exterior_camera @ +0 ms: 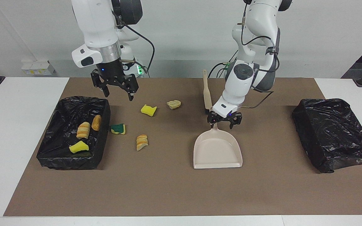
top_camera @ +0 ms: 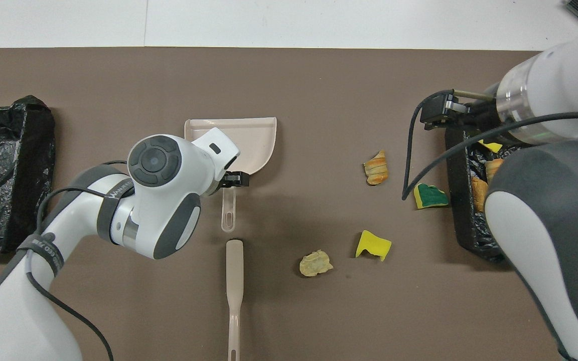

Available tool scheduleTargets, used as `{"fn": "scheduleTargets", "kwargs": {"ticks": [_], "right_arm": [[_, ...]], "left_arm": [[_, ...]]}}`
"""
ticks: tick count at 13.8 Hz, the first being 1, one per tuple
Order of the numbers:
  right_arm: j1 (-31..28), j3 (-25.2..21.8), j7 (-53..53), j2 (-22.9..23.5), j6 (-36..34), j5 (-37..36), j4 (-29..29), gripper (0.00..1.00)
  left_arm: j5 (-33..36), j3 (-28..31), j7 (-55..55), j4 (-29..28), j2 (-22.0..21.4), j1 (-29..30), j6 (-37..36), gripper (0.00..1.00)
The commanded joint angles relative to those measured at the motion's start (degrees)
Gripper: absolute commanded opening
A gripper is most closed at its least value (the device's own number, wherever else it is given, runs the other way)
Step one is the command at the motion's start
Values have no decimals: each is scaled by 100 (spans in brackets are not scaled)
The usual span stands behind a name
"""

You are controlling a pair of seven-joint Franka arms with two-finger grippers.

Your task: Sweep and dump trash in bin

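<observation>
Trash: seven scraps in all. Three lie inside the black-lined bin point(exterior_camera: 73, 131) at the right arm's end of the table: a striped bread chunk point(exterior_camera: 83, 130), a smaller orange-tan chunk point(exterior_camera: 96, 122) beside it, and a yellow sponge piece point(exterior_camera: 79, 147) farther from the robots than those two. Four lie loose on the brown mat point(exterior_camera: 174, 188): a green-and-yellow sponge piece point(exterior_camera: 118, 129) just beside the bin's wall, a striped bread chunk point(exterior_camera: 142, 142) farther from the robots than that, a yellow sponge piece point(exterior_camera: 148, 110) nearer the robots, and a pale tan chunk point(exterior_camera: 173, 104) beside the yellow one, toward the middle of the table.

Dustpan point(exterior_camera: 217, 150): beige, flat on the mat mid-table, handle pointing toward the robots. Brush point(exterior_camera: 206, 94): beige, lying in line with the dustpan's handle, nearer the robots, just short of the handle's end.

Left gripper point(exterior_camera: 224, 121): low over the dustpan's handle where it meets the pan, fingers spread to either side of the handle, not clamped on it.

Right gripper point(exterior_camera: 115, 89): raised, over the mat by the bin, fingers spread, holding nothing.

A second black-bagged bin point(exterior_camera: 333, 133) sits at the left arm's end of the table.
</observation>
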Motion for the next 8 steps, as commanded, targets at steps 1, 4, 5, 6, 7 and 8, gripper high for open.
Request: {"fn": "scheduleTargets", "kwargs": {"ticks": [1,4,5,6,7,8], "right_arm": [[-218,65,-99,-250,-202,-51,-98,100],[-464,65,-344,-444,-526,46,-98,100],[-491,47,-615,-497,-745,55,-98,100],[-561,12,-818,-506,-860,55,-98,100],[-605,3,-881,-506,-887,55,-107,100],[-605,-5,-925,-497,-922,46,-98,100]], "left_arm": [[-9,106,-438,-621,-409,-304,314,100],[-9,106,-570,-788,-524,-366,296,87],[-9,106,-606,-789,-533,-384,270,82],[-9,106,-615,-789,-524,-384,278,77],[-9,106,-615,-789,-524,-375,270,68],[-9,106,-615,-780,-524,-375,261,57]]}}
